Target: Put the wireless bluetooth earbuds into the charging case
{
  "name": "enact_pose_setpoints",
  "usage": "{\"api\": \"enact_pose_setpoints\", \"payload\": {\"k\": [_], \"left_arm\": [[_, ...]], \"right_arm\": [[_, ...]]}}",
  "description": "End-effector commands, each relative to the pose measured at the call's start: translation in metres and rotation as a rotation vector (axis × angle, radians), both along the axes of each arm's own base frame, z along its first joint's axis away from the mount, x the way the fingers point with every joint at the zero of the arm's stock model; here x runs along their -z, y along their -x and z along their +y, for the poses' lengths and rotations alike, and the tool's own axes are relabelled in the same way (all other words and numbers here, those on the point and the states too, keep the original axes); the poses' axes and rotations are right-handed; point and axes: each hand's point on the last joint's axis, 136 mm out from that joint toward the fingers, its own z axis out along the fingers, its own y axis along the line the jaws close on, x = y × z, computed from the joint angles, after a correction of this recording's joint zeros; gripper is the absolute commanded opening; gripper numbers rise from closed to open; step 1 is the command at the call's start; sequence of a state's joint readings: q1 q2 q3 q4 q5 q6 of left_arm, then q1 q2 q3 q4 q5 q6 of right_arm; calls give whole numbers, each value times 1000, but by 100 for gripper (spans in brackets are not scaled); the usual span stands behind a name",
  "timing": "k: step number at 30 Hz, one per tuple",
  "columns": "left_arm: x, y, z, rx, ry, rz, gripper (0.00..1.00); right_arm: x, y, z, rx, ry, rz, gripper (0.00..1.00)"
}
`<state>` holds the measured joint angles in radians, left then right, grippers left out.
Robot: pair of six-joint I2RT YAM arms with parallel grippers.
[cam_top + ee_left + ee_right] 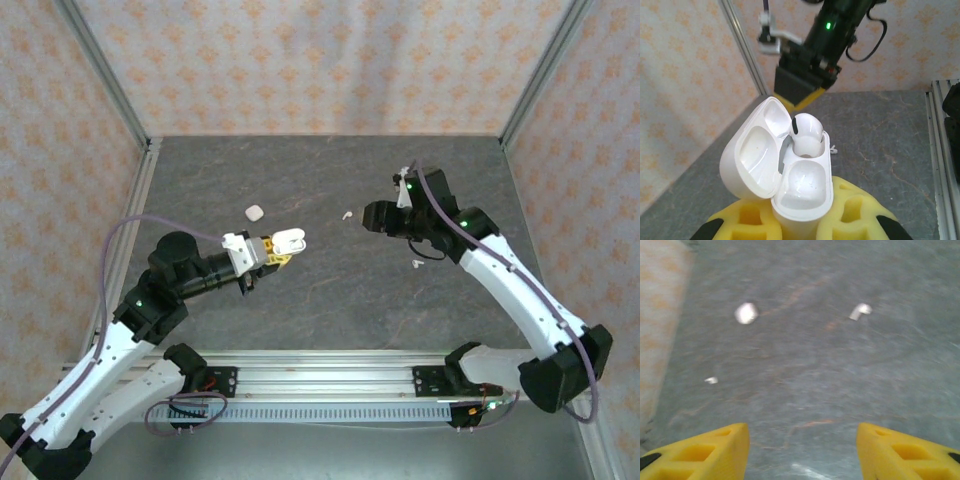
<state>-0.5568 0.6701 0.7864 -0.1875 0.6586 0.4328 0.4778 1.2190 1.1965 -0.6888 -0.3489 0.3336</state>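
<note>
Charging case (801, 197): clamped upright in left jaws, lifted off tabletop (880, 130), lid (752, 155) swung open sideways, I think so that sockets face the other arm.
Contents: one earbud (806, 131) seated in far socket; near socket (802, 181) is empty.
Right jaws: apart, nothing between, hanging over tabletop.
Loose earbud (860, 311): lies on tabletop ahead of right jaws, well apart from case; probably the next pick.
</note>
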Motion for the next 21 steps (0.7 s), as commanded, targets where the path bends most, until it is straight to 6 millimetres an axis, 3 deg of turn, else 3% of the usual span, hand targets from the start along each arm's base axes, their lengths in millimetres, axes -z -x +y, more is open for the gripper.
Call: {"api": "enact_pose_setpoints", "payload": {"k": [1, 10, 21], "left_arm": [[-26, 6, 3, 6, -5, -110, 0], [-60, 19, 0, 70, 40, -192, 0], [-60, 25, -4, 113, 4, -187, 0]], "right_arm": [[41, -1, -35, 128, 97, 118, 57], [110, 6, -72, 222, 147, 291, 54], [156, 10, -93, 224, 280, 410, 46]]}}
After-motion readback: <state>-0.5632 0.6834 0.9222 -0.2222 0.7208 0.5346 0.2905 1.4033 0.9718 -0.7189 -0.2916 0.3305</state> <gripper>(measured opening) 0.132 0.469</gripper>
